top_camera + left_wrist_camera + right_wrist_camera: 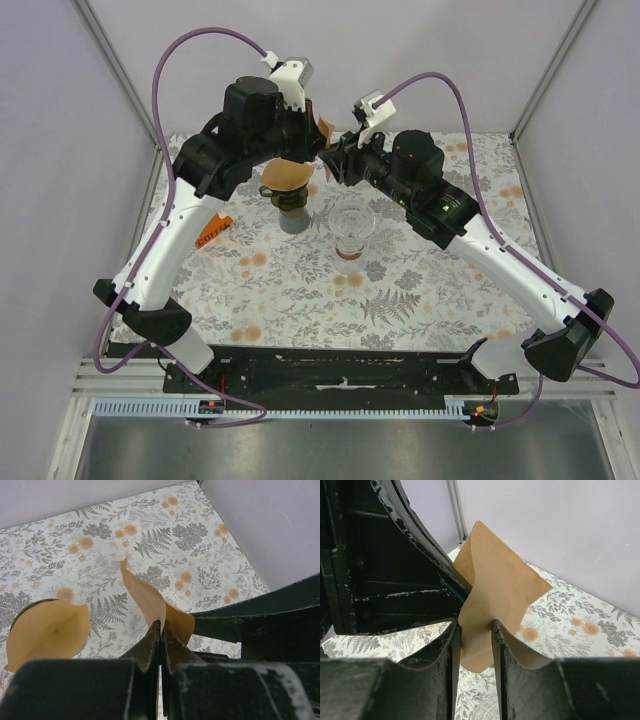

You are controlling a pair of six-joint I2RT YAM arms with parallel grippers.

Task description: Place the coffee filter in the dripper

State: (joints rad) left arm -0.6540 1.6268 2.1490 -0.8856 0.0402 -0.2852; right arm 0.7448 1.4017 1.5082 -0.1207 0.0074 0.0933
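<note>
The task is about half way. The left tool (160, 628) is pressed together on the lower edge of one filter (495, 590) and holds it in the air above the far part of the surface (420, 300), so one sheet is already apart from the stack (47, 630). The stack sits on its stand, to the left of the dripper (352, 224).

The right tool (473, 630) is directly beside the left one. It is partly spread, with the narrow end of the filter between its two fingers. I cannot tell if they already press the paper. It looks like a hand-over, or an attempt to open the flat filter into a cone.

The dripper is of clear glass and stands on the surface, nearer to the bases than both tools. Nothing is in it.

What is left, in my judgement: make the grip sure, open the filter, carry it over the dripper, lower it point down into the cone and let it go.
</note>
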